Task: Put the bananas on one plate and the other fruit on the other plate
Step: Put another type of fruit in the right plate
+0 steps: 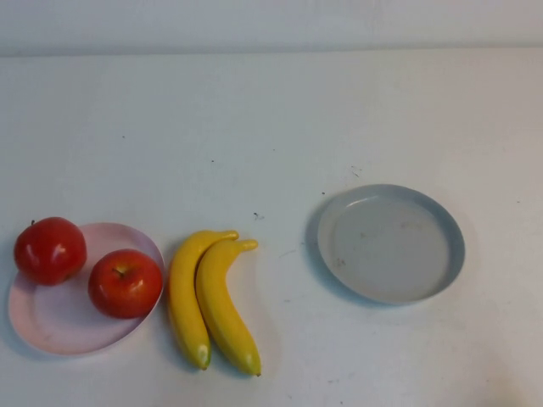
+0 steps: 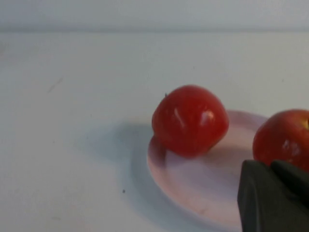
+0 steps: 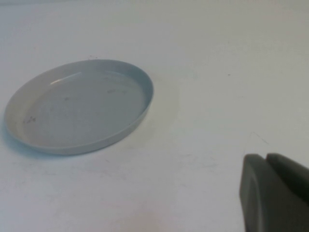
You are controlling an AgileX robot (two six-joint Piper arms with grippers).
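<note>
Two red apples sit on the pale pink plate point(image 1: 58, 329) at the front left: one point(image 1: 50, 249) on its far left rim, the other point(image 1: 125, 282) on its right side. Two yellow bananas point(image 1: 185, 297) point(image 1: 225, 307) lie side by side on the table just right of that plate. The grey-blue plate point(image 1: 390, 244) stands empty at the right. Neither gripper shows in the high view. My left gripper point(image 2: 270, 166) is shut and empty, just short of the pink plate point(image 2: 193, 186) and both apples point(image 2: 190, 120) point(image 2: 285, 137). My right gripper point(image 3: 266, 159) is shut and empty, to one side of the grey-blue plate point(image 3: 79, 104).
The white table point(image 1: 271, 127) stretches bare behind the plates to its back edge. A gap of table separates the bananas from the grey-blue plate.
</note>
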